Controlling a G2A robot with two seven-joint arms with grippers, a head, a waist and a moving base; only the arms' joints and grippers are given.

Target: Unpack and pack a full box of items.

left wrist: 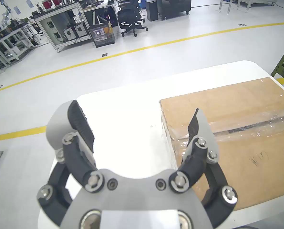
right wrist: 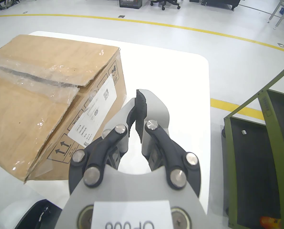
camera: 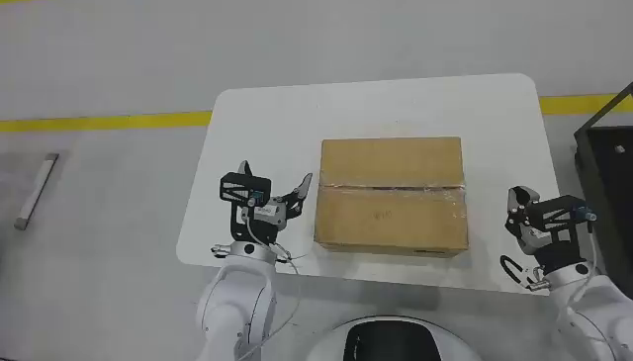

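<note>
Box (camera: 391, 195): one, brown cardboard, flaps shut, clear tape along top seam. Sits at middle of bench (camera: 267, 124), nearer robot-side edge. Two pincers: left pincer (left wrist: 134, 114) wide, empty, beside box's left end; right pincer (right wrist: 137, 98) closed, empty, by right end. Right wrist view adds white label (right wrist: 94, 110) on box's end face.
</note>
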